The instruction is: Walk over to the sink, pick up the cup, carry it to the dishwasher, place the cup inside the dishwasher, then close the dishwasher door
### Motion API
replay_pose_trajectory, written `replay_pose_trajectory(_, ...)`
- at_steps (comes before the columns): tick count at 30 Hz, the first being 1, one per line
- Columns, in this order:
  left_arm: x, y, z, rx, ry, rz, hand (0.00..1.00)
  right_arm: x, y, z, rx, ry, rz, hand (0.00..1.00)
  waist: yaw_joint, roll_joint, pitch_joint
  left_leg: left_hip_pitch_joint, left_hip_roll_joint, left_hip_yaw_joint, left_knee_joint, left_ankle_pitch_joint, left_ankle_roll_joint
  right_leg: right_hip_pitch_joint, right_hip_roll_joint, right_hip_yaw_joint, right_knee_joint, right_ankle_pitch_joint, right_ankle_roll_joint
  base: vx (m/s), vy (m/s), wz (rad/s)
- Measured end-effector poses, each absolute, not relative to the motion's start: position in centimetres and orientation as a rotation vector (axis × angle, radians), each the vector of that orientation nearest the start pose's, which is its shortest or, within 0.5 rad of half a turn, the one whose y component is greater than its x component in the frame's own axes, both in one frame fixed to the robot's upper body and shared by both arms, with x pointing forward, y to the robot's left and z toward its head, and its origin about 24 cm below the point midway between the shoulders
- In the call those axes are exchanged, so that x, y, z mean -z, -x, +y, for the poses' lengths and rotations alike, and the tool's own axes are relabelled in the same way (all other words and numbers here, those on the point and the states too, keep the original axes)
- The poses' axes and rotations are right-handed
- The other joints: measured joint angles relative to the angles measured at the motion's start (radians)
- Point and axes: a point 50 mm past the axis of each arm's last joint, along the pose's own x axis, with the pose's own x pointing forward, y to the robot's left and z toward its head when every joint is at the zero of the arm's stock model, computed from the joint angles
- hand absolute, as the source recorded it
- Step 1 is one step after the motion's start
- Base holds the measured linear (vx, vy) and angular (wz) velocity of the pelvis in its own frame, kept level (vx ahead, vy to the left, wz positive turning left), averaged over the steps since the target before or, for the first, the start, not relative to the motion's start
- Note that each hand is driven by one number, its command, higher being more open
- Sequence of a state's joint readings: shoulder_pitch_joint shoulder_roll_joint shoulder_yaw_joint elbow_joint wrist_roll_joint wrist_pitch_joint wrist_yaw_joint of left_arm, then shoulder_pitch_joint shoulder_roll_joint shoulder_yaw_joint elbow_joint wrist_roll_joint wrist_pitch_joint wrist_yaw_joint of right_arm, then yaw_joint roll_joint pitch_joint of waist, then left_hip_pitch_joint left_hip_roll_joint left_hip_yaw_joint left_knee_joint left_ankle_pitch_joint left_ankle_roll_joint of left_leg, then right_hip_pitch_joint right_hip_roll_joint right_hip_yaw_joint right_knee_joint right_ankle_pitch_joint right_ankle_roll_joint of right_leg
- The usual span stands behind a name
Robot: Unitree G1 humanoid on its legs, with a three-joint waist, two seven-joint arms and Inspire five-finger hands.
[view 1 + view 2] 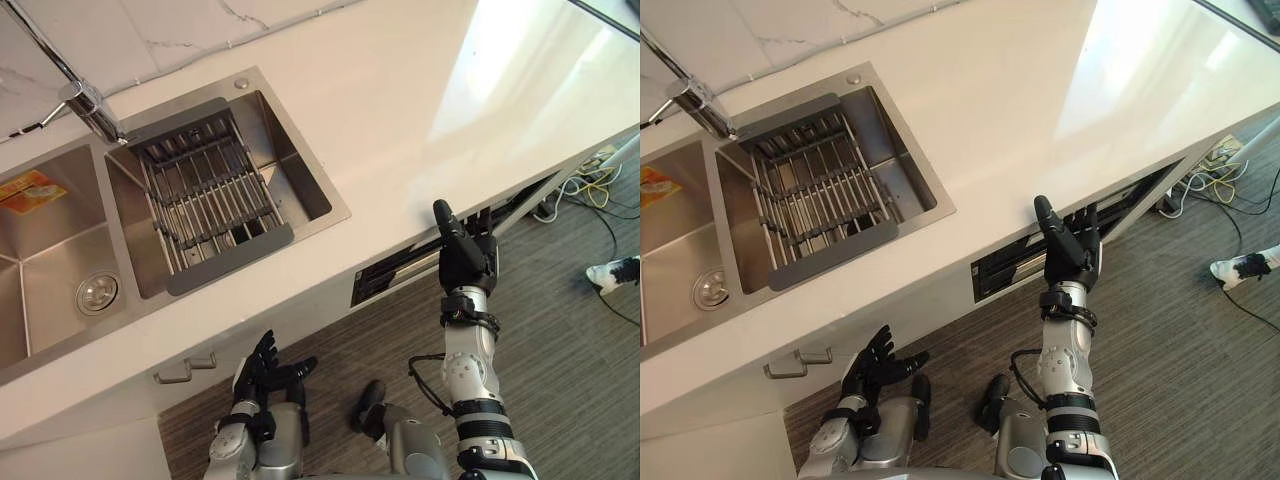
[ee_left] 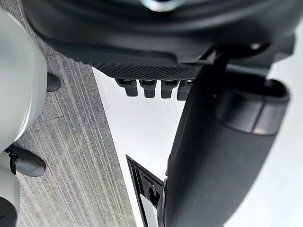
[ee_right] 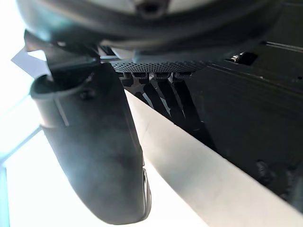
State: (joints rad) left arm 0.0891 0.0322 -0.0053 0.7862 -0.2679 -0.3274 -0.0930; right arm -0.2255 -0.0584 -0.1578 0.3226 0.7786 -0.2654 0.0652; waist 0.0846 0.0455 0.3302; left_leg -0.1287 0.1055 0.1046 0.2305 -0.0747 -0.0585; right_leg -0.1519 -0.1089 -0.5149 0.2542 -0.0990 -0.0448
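In the left basin of the sink (image 1: 290, 170) lay a flat orange-and-yellow item (image 1: 30, 190), with the round drain strainer (image 1: 97, 292) nearer to me in the same basin. The faucet (image 1: 90, 108) stood at the sink's far rim, above the divide between the two basins. The sink's right basin held a metal rack (image 1: 205, 195) with dark end plates, reaching from its far wall to its near one. Below the sink's near edge a cabinet handle (image 1: 185, 372) stood out from the white front. My left hand (image 1: 262, 368) hung just to the right of that handle, low over the grey carpet (image 1: 560, 350), fingers loosely spread and grasping nothing. The white counter (image 1: 400, 100) ran on to the right of the sink, and under its front edge the dishwasher (image 1: 395, 272) showed as a narrow dark slit. My right hand (image 1: 1072, 250) was raised at that slit, fingers straight with their tips at the gap and thumb stretched up toward the counter's edge, released and gripping nothing. Neither of my hands had the cup, and where it lay I could not tell. Farthest right of the sink, cables (image 1: 585, 185) tangled on the floor near a person's white shoe (image 1: 612, 272).
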Motion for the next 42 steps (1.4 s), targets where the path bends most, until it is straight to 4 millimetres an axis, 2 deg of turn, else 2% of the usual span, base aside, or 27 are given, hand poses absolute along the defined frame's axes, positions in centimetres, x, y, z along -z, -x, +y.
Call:
replay_pose_trajectory(4,11.8,-15.3,17.3,-0.076,0.170,0.580,1.00,-4.2,-28.7,-20.8,0.167,-0.623,-0.170,1.00,-0.002,0.006,-0.026,0.021,-0.003,-0.001,-0.045,0.018,0.004,0.036,0.027,0.001,-0.094,0.048,0.004,0.01,0.016,-0.02)
replay_pose_trajectory(5,12.2,-14.5,17.7,-0.084,0.163,0.609,1.00,-3.7,-28.2,-21.0,0.166,-0.574,-0.139,1.00,-0.003,0.005,-0.042,0.033,-0.006,-0.001,-0.062,0.022,0.000,0.050,0.033,0.002,-0.121,0.060,0.009,0.06,0.043,-0.03)
replay_pose_trajectory(6,12.6,-13.4,17.9,-0.096,0.164,0.637,1.00,-2.9,-27.6,-21.1,0.165,-0.535,-0.100,1.00,-0.004,0.002,-0.059,0.046,-0.009,0.000,-0.077,0.024,0.001,0.067,0.038,0.005,-0.147,0.071,0.014,0.07,0.047,-0.01)
replay_pose_trajectory(9,12.9,-12.5,18.3,-0.123,0.157,0.662,1.00,-1.1,-26.1,-21.1,0.170,-0.418,-0.003,1.00,-0.012,-0.008,-0.105,0.070,-0.017,0.012,-0.107,0.026,0.004,0.090,0.045,0.016,-0.192,0.096,0.020,0.12,0.080,-0.10)
replay_pose_trajectory(12,13.3,-11.8,18.6,-0.122,0.131,0.690,1.00,-0.3,-25.0,-21.2,0.159,-0.288,0.048,1.00,-0.024,-0.022,-0.144,0.112,-0.023,0.041,-0.134,0.023,0.005,0.124,0.050,0.042,-0.239,0.119,0.032,0.11,0.092,-0.23)
replay_pose_trajectory(15,13.5,-11.2,19.0,-0.145,0.139,0.722,1.00,0.6,-24.1,-21.3,0.141,-0.231,0.098,1.00,-0.036,-0.036,-0.170,0.136,-0.030,0.052,-0.150,0.014,0.011,0.148,0.051,0.056,-0.267,0.128,0.044,0.09,0.093,-0.13)
replay_pose_trajectory(21,13.9,-9.7,20.8,-0.175,0.099,0.787,1.00,1.9,-23.4,-21.1,0.128,-0.148,0.154,1.00,-0.049,-0.041,-0.188,0.183,-0.039,0.086,-0.158,-0.006,0.018,0.195,0.053,0.087,-0.314,0.149,0.056,0.05,0.077,-0.15)
replay_pose_trajectory(22,14.1,-8.8,21.0,-0.181,0.091,0.813,1.00,2.8,-23.0,-21.1,0.137,-0.127,0.181,1.00,-0.049,-0.046,-0.216,0.190,-0.040,0.093,-0.159,-0.014,0.017,0.205,0.056,0.094,-0.327,0.151,0.059,0.06,0.064,-0.12)
replay_pose_trajectory(24,14.3,-8.3,21.1,-0.181,0.085,0.835,1.00,3.7,-22.6,-21.3,0.169,-0.113,0.202,1.00,-0.048,-0.046,-0.235,0.202,-0.043,0.094,-0.161,-0.018,0.017,0.221,0.057,0.094,-0.339,0.153,0.061,0.05,0.052,-0.04)
replay_pose_trajectory(27,14.5,-8.0,21.1,-0.184,0.086,0.846,1.00,4.1,-22.3,-21.1,0.228,-0.127,0.193,1.00,-0.045,-0.045,-0.238,0.214,-0.044,0.094,-0.169,-0.018,0.018,0.230,0.057,0.094,-0.339,0.153,0.061,0.01,0.024,0.00)
replay_pose_trajectory(31,14.5,-7.7,21.1,-0.218,0.110,0.846,1.00,4.8,-21.4,-20.8,0.336,-0.291,0.153,1.00,-0.043,-0.046,-0.238,0.228,-0.045,0.098,-0.177,-0.017,0.019,0.237,0.057,0.098,-0.339,0.152,0.062,0.00,0.023,-0.03)
replay_pose_trajectory(33,14.6,-7.1,21.1,-0.277,0.149,0.841,1.00,6.3,-18.9,-21.9,0.454,-0.466,0.167,1.00,-0.037,-0.045,-0.238,0.236,-0.041,0.110,-0.186,-0.017,0.019,0.238,0.057,0.107,-0.339,0.152,0.062,0.02,0.025,-0.12)
replay_pose_trajectory(36,14.6,-5.9,21.1,-0.347,0.186,0.843,1.00,8.0,-15.2,-23.2,0.599,-0.603,0.209,1.00,-0.047,-0.042,-0.239,0.257,-0.038,0.140,-0.201,-0.019,0.017,0.238,0.060,0.132,-0.334,0.150,0.065,0.03,0.033,-0.28)
replay_pose_trajectory(39,14.6,-5.2,20.8,-0.364,0.201,0.851,1.00,8.1,-13.2,-24.0,0.657,-0.640,0.227,1.00,-0.058,-0.041,-0.240,0.273,-0.035,0.157,-0.202,-0.022,0.013,0.238,0.059,0.149,-0.317,0.143,0.067,0.00,0.026,-0.18)
replay_pose_trajectory(42,14.6,-5.1,20.8,-0.373,0.208,0.853,1.00,8.3,-12.3,-23.8,0.626,-0.627,0.257,1.00,-0.059,-0.042,-0.244,0.280,-0.034,0.165,-0.199,-0.024,0.014,0.238,0.055,0.153,-0.300,0.137,0.068,-0.05,0.014,-0.05)
